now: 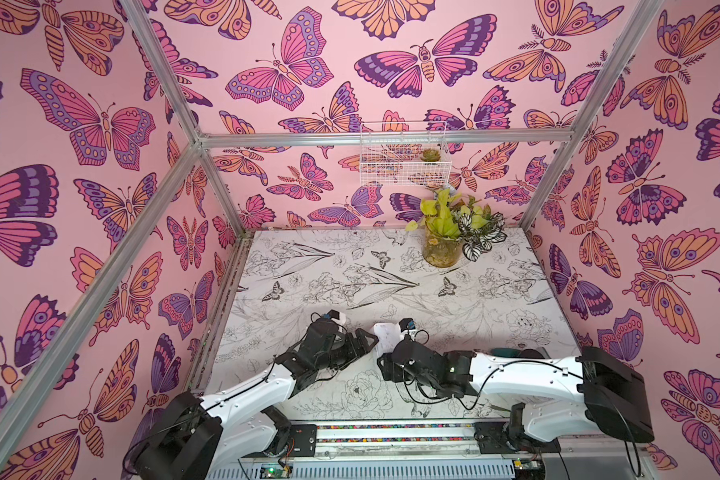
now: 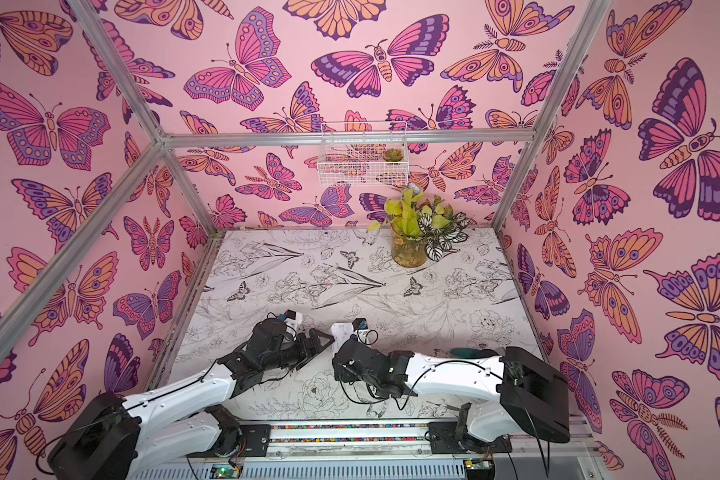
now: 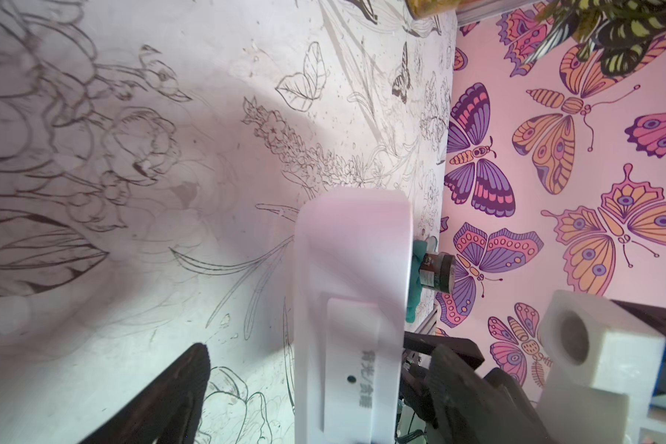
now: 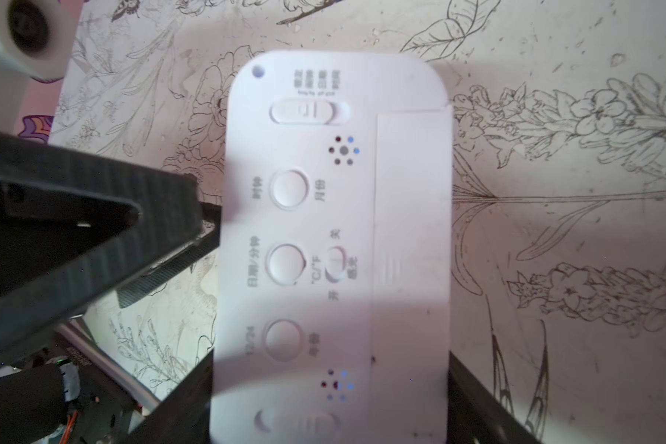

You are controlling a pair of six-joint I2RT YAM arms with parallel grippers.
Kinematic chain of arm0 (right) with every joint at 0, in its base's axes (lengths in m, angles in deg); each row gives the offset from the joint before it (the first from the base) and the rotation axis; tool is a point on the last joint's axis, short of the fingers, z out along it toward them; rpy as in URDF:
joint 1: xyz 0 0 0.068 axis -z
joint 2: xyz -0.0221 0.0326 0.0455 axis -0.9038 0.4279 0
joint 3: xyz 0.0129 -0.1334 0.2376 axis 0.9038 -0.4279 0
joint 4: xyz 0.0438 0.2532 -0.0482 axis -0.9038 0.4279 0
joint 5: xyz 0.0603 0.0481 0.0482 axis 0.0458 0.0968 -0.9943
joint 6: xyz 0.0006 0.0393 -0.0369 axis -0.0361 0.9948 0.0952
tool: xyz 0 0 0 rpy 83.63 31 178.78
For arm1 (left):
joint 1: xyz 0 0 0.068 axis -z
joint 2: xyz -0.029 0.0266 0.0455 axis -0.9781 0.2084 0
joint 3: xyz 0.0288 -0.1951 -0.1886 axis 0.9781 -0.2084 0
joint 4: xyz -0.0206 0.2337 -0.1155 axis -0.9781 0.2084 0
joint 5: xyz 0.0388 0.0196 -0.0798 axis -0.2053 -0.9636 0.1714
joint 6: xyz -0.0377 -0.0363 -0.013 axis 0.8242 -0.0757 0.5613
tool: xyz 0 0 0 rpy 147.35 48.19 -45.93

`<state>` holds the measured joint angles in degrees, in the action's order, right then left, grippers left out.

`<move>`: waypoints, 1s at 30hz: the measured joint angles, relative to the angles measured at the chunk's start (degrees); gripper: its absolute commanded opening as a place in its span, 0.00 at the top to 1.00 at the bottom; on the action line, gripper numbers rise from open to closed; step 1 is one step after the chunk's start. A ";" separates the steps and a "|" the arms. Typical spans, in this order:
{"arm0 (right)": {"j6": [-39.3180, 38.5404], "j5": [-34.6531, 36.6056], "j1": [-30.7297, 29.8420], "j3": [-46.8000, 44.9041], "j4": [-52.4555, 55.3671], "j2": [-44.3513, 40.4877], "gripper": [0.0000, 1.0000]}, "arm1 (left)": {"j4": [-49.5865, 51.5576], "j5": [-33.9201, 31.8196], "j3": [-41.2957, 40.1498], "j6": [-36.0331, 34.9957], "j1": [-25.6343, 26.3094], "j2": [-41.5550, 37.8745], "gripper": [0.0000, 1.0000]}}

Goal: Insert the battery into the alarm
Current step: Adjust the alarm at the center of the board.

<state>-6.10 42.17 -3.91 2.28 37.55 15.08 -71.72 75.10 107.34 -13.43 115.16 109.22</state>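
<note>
The alarm is a white rounded-rectangle clock, held off the table at the front centre. My right gripper is shut on its two long edges. Its back faces the right wrist camera, showing round buttons, sliders and a flat cover panel. My left gripper is open and straddles the alarm's narrow edge. One finger stands clear of the alarm; the other finger is close beside it. The battery is not in view.
A glass jar of leafy plants stands at the back right, below a white wire basket on the wall. A teal glove and a small dark jar lie by the right wall behind my right arm.
</note>
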 measured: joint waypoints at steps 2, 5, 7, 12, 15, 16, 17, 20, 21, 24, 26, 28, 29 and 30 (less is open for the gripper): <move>-0.28 -0.55 0.02 -0.28 -0.92 -0.68 0.39 | -1.16 0.20 0.44 0.15 0.76 1.05 0.14; -0.57 -1.53 0.02 -0.98 -2.67 -1.73 0.39 | -2.56 0.33 0.96 0.37 1.49 2.32 0.24; -0.72 -2.29 0.02 -1.49 -3.74 -2.25 0.39 | -3.17 0.37 1.16 0.48 1.57 3.21 0.32; -1.49 -4.02 0.02 -1.86 -4.31 -2.43 0.38 | -4.22 0.79 1.86 0.70 1.90 4.63 0.47; -1.33 -4.28 0.22 -2.01 -4.50 -2.56 0.30 | -4.74 1.11 2.05 0.74 1.95 4.74 0.57; -1.40 -4.26 0.31 -2.10 -4.52 -2.78 0.21 | -4.79 1.09 2.23 0.92 1.92 4.72 0.61; -1.42 -4.22 0.31 -2.16 -4.50 -2.99 0.16 | -4.39 1.01 2.51 0.79 1.95 4.68 0.64; -1.90 -3.58 0.31 -2.21 -3.85 -4.57 0.07 | 1.73 -0.87 5.25 -1.25 2.16 4.07 0.69; -2.08 -3.02 0.31 -2.23 -3.26 -5.79 0.06 | 5.46 -2.21 6.84 -2.62 2.16 3.91 0.72; -2.84 -0.70 0.35 -2.64 -0.96 -11.10 0.06 | 17.55 -7.87 12.74 -7.69 2.21 3.45 0.84; -3.34 1.64 0.35 -3.39 1.33 -15.85 0.07 | 26.18 -12.63 17.64 -11.41 2.21 3.69 0.95; -3.45 5.22 0.35 -4.66 4.33 -21.44 0.08 | 35.36 -18.56 23.87 -15.10 2.36 5.29 0.99; -3.41 7.04 0.35 -5.29 5.84 -23.85 0.08 | 38.77 -21.29 26.45 -16.41 2.56 6.62 1.00; -3.28 9.31 0.35 -5.99 7.87 -26.60 0.09 | 42.82 -24.63 29.73 -17.79 2.95 8.63 1.00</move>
<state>-9.38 51.48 -3.56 -3.71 45.41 -11.52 -28.90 50.47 137.07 -31.23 118.11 117.85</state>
